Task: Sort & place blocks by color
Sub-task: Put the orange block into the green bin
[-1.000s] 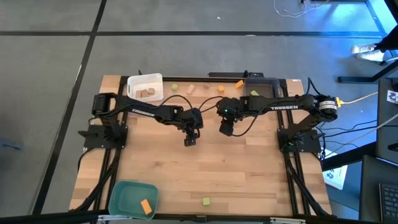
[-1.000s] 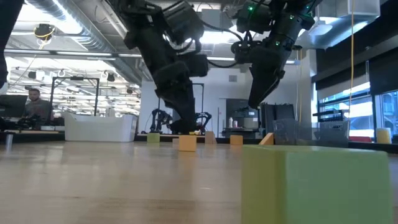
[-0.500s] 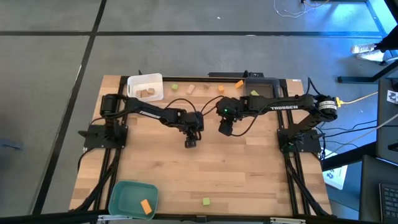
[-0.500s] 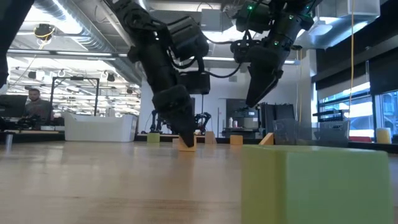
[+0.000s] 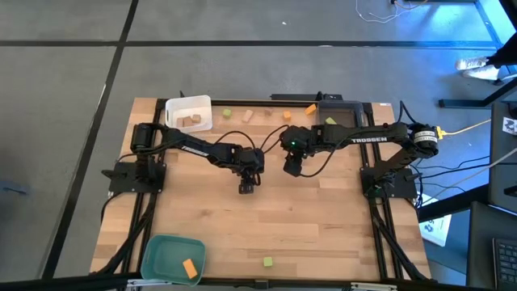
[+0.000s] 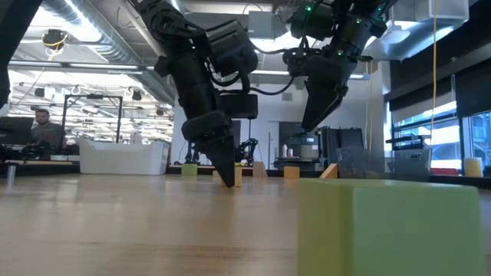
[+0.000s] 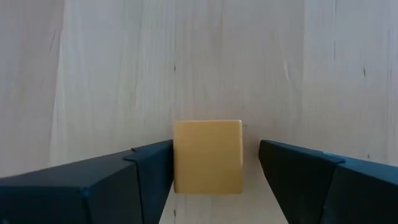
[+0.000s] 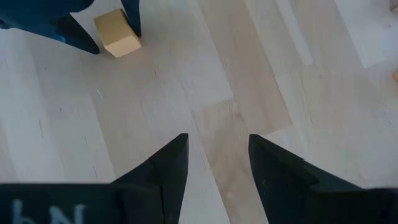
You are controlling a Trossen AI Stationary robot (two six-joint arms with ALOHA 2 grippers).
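Note:
An orange block (image 7: 208,155) rests on the wooden table near its middle, hidden under my left gripper in the high view (image 5: 246,188). My left gripper (image 7: 216,167) is down at the table, open, with one finger on each side of this block. My right gripper (image 8: 217,155) hangs open above the table (image 5: 292,170), a little to the right of the block, with nothing between its fingers. The right wrist view shows the orange block (image 8: 117,33) between the left arm's fingertips. My left gripper comes at the orange block slanting down from the table's left side. One finger (image 7: 149,168) lies right against the block's side (image 7: 176,158); whether it touches, I cannot tell. The other finger (image 7: 280,168) stands clear of the opposite side. The block sits flat on the table.
A white tray (image 5: 179,103) with tan blocks stands far left, a dark tray (image 5: 352,111) far right. Loose green (image 5: 228,113), tan (image 5: 248,115) and orange (image 5: 310,108) blocks lie between them. A teal tray (image 5: 166,252) holds an orange block; a green block (image 5: 267,261) lies near the front edge.
My left gripper has sunk to the table, and its open fingers now stand around the orange block. The block has stayed where it was.

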